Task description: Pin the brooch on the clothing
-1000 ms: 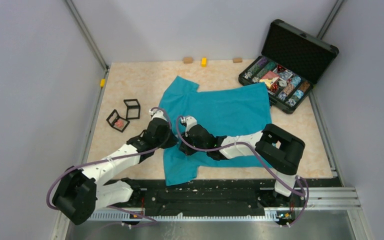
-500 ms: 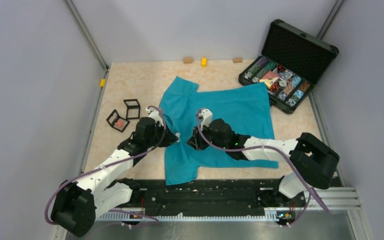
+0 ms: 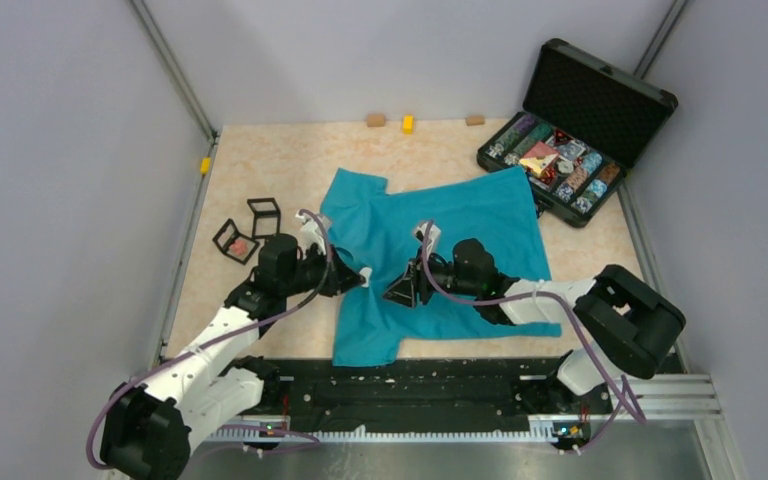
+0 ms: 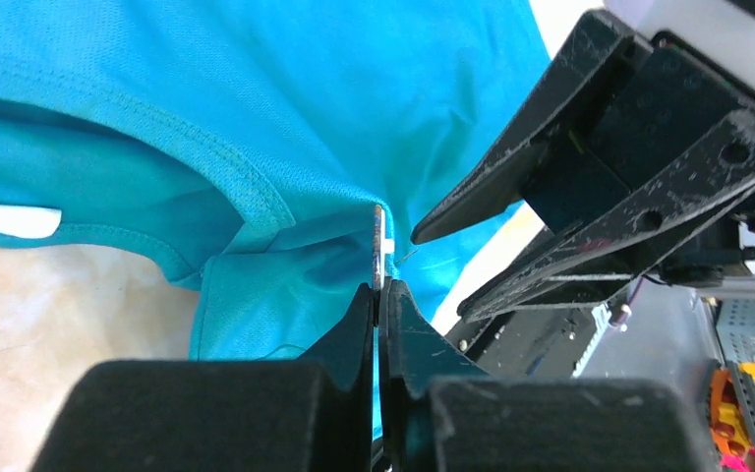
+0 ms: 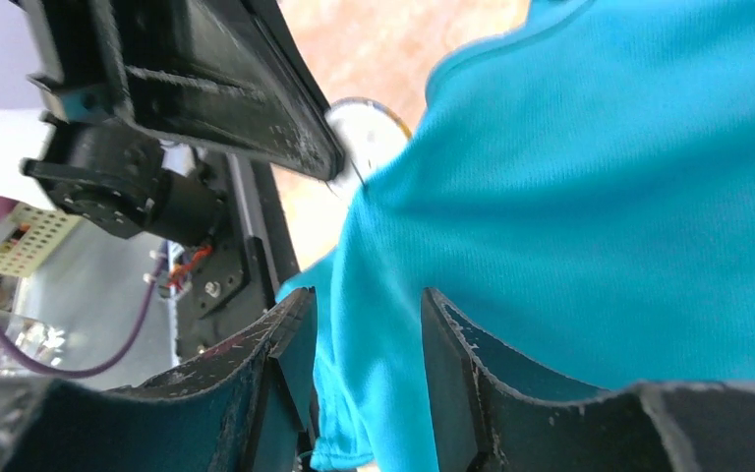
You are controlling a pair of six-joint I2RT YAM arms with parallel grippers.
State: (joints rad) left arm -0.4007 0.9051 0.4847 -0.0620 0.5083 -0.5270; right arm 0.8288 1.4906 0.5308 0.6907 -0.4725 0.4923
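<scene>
brooch (image 4: 378,231) edge-on in left tool (image 4: 378,291) | face hidden | right tool (image 5: 369,303) agape

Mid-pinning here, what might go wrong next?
1. The right gripper is open, so the shirt is loose; the brooch may push it away instead of piercing.
2. The left gripper pinches the brooch by its thin edge; it may twist.
3. Both grippers sit close; they may collide.

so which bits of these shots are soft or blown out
Left wrist: the left gripper blurs toward the bottom edge, the T-shirt seam is crisp, and the top right corner is blown white. Right wrist: the right gripper goes soft at its base, and the brooch looks washed out and pale. Top external: even light, all sharp, only soft shadows.
</scene>
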